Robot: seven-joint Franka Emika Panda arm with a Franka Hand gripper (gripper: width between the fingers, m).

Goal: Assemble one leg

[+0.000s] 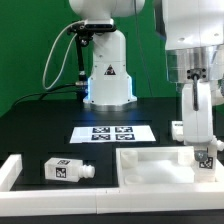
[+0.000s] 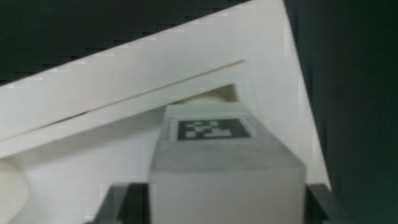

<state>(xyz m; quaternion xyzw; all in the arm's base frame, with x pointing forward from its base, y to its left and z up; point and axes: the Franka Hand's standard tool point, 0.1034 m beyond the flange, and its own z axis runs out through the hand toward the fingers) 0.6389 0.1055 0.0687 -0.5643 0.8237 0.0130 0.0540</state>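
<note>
Nearest the wrist camera, the fingers clamp one tagged leg upright over the white panel. Any tilt could jam it or miss its hole, and a loose grip might let it slip.

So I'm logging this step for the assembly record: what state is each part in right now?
Gripper: shut on a white plastic tagged leg, held upright.
Held white plastic tagged leg: upright above the large white square tray-like panel; contact unclear.
Second white tagged leg: lying on its side on the black table, apart from the panel.
Flat white marker board: flat on the table.
</note>
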